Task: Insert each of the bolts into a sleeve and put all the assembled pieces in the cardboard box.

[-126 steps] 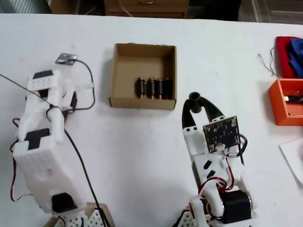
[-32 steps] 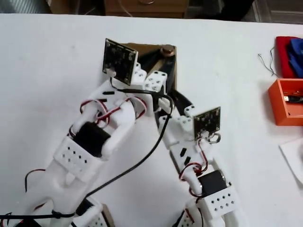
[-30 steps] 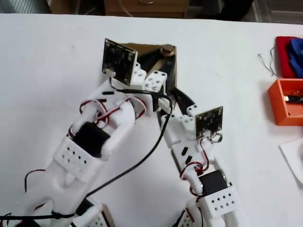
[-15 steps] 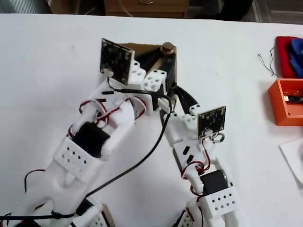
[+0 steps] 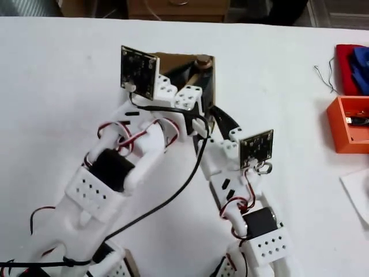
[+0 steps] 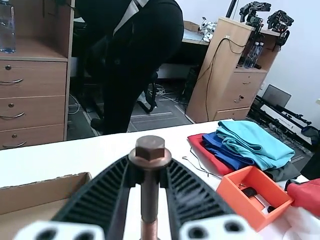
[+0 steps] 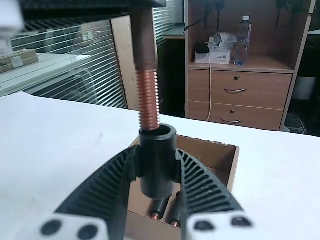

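My left gripper (image 6: 149, 167) is shut on a copper bolt (image 6: 148, 195), held upright with its hex head (image 5: 203, 59) on top, above the far right corner of the cardboard box (image 5: 173, 57). Under it, my right gripper (image 7: 156, 161) is shut on a black sleeve (image 7: 157, 165). The bolt's threaded end (image 7: 148, 102) dips into the sleeve's open top. In the high view the left arm covers most of the box and the sleeve; one black right finger (image 5: 223, 119) sticks out beside the box. Assembled pieces (image 7: 166, 210) lie in the box (image 7: 220, 152) behind the sleeve.
An orange bin (image 5: 349, 124) and a red and blue cloth pile (image 5: 353, 63) sit at the table's right edge, with a thin wire (image 5: 326, 75) and a sheet of paper (image 5: 358, 195) nearby. The two arms cross closely over the box's right side.
Four seconds ago the left arm lay folded at the left; it now holds the bolt over the box. In the last second both arms shifted only slightly, keeping bolt over sleeve.
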Motion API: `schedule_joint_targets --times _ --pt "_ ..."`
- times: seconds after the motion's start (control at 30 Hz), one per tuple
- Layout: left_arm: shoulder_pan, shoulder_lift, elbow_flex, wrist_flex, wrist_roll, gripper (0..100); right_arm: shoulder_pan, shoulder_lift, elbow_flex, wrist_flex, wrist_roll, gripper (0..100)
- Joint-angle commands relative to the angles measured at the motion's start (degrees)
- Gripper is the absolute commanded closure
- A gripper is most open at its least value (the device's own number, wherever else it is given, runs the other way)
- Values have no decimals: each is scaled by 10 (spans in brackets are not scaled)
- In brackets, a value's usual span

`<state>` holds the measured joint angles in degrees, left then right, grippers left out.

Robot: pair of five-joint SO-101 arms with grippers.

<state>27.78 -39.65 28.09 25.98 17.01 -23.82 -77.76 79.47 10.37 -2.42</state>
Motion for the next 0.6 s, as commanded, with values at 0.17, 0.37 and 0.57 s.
schedule_joint_targets --times 0.17,0.37,0.57 --pt "3 -13 -3 -1 4 976 -3 2 -33 1 -4 978" --pt "6 -13 12 -3 2 975 -3 2 -33 1 -4 978" --pt "6 -13 27 -18 1 975 -3 2 -33 1 -4 978"
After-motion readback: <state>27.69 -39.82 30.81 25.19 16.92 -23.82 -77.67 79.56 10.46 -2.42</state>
